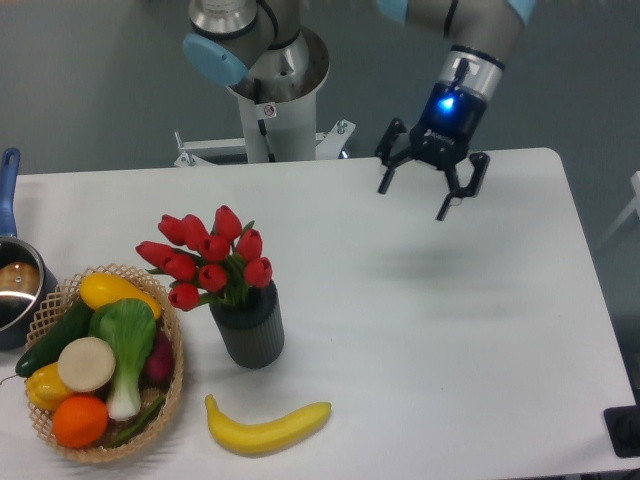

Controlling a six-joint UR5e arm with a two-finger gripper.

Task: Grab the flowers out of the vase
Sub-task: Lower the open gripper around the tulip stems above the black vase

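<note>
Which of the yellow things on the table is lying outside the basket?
The banana. It lies alone on the bare table in front of the vase, while the other yellow items sit in the woven basket.

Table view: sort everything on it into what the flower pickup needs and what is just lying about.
Needed: the flowers, the vase holding them, the gripper with jaws open, above the table.

Lying about: banana, woven basket of vegetables and fruit, pot at the left edge.

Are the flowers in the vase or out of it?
In: the flowers stand upright in the vase; the claw is far off.
</note>
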